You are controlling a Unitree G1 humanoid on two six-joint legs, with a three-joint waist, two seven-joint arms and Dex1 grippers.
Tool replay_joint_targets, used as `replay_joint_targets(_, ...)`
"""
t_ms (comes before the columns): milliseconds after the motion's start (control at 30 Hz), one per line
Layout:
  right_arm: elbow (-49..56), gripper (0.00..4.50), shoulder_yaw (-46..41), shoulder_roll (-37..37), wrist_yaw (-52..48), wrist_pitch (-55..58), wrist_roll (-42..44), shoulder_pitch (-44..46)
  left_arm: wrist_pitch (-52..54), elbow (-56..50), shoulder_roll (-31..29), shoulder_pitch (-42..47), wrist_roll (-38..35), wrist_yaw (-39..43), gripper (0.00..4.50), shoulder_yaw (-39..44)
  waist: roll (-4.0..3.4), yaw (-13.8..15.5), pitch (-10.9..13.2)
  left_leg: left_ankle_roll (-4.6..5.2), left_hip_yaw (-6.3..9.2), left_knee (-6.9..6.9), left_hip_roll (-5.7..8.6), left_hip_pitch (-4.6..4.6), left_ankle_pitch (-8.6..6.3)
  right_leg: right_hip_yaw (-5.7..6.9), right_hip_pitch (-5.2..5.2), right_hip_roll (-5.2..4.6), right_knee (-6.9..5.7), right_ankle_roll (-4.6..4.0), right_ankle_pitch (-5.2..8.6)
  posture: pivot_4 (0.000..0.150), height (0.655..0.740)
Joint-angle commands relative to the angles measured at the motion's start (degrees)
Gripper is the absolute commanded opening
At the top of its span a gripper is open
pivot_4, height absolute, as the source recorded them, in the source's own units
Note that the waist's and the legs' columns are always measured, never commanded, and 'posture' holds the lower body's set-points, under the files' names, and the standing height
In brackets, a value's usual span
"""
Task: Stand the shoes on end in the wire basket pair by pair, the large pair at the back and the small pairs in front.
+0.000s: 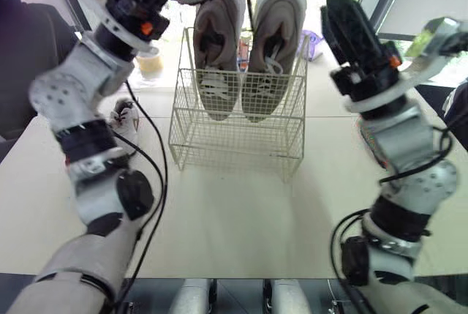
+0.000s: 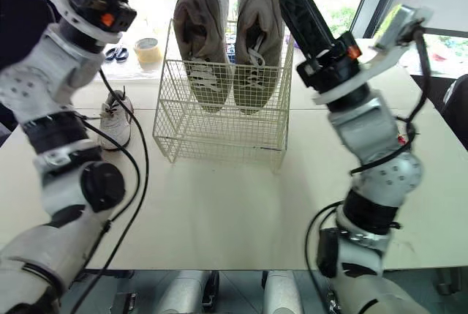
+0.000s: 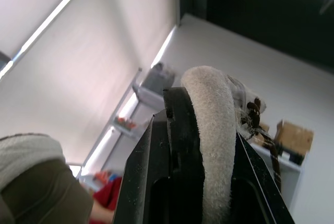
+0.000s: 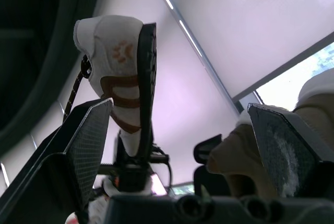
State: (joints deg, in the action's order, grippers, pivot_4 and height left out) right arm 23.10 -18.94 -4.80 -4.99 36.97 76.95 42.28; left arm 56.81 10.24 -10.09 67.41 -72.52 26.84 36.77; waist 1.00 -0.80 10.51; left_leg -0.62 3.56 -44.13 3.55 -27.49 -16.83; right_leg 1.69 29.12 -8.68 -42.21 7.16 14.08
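While the large pair (image 1: pixel 270 50) is already standing in the back of the wire basket (image 1: pixel 234 138), the front of the basket is bare, so I judge the task roughly a third done, with the small pairs left to go in. Both big shoes stand toes down and heels up against the basket's back wall. Their long axes are near upright, and their laces face the front of the basket, toward me. My left claw (image 3: pixel 203 119) is clamped tight on the fleecy collar of a small shoe (image 4: pixel 117 57), white with brown trim, and holds it high above the basket's left rear corner. My right wrist view has that shoe's black sole edge-on, with its long axis running straight out from the claw that grips it. I cannot be sure which end is the toe. It will need turning toe-down before it drops in front of the big pair. My right claw (image 4: pixel 177 109) is spread wide with nothing in it, raised above the basket's right side. Another small white shoe (image 2: pixel 113 120) lies on the table (image 1: pixel 241 219) just to the left of the basket, long axis running front to back alongside it, waiting its turn.
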Motion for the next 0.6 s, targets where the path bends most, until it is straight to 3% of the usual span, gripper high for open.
replay_joint_targets(33, 0.36, 4.46, 4.16, 2.31, 0.31, -4.34, -3.76, 4.06, -4.52, -6.49, 3.14, -0.80, -4.60, -3.79, 0.35, -0.97, 0.00, -0.04, 0.00, 0.01, -0.02, 0.00, 0.01, 0.00, 0.00, 0.00, 0.01, 0.01, -0.01, 0.00, 0.00, 0.150, 0.6563)
replay_joint_targets(267, -2.37, 4.46, 7.36, 2.55, -1.76, -7.57, -7.46, 6.97, -7.00, -10.78, 5.52, -5.52, -8.97, -7.18, 0.35, -5.38, 0.01, -0.20, -0.01, 0.10, -0.01, -0.03, 0.02, 0.06, -0.03, 0.04, -0.07, 0.10, -0.03, 0.00, 0.00, 0.150, 0.6563)
replay_joint_targets(600, -3.67, 4.46, 8.91, 2.47, -3.72, -10.12, -11.29, 10.47, -9.20, -12.08, 5.76, -10.06, -9.24, -8.50, 0.35, -10.99, 0.01, -0.26, -0.01, 0.13, -0.01, -0.02, 0.02, 0.06, -0.05, 0.04, -0.08, 0.12, -0.02, 0.00, 0.01, 0.150, 0.6563)
